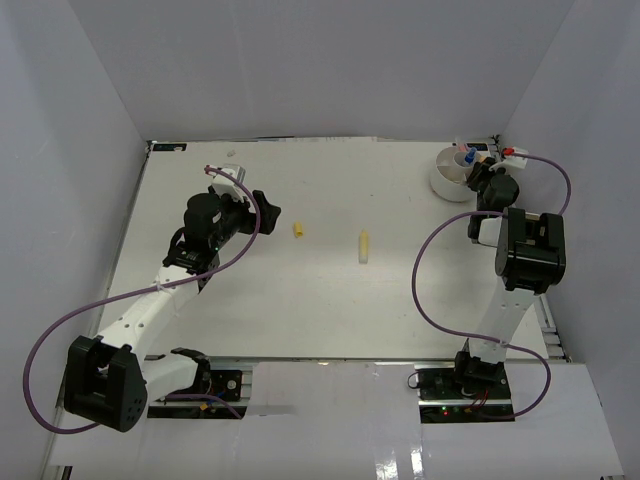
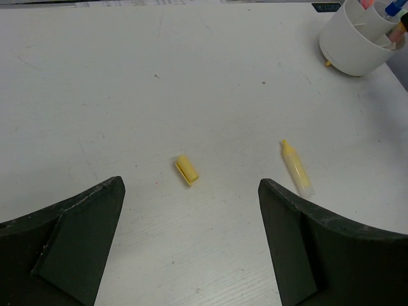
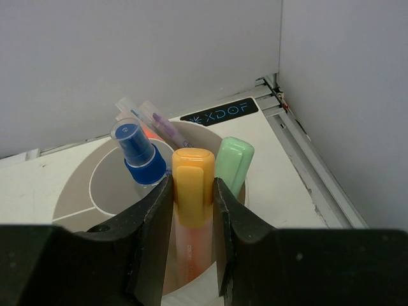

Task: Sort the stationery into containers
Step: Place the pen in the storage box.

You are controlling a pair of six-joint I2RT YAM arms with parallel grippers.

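My right gripper [image 3: 192,186] is shut on an orange-capped highlighter [image 3: 192,167], held upright over a compartment of the round white tub [image 3: 71,191]. In the tub stand a green highlighter [image 3: 233,162], a blue-capped clear bottle [image 3: 136,157] and a purple pen [image 3: 160,123]. In the top view the tub [image 1: 445,180] sits at the far right with my right gripper [image 1: 482,172] over it. My left gripper [image 2: 191,190] is open and empty above the table. Just ahead of it lie a yellow cap [image 2: 187,170] and an uncapped yellow highlighter [image 2: 297,168].
White walls close in the table on three sides, and the tub stands near the back right corner. The metal table edge [image 3: 306,159] runs just right of the tub. A small orange item [image 2: 327,63] lies at the tub's base.
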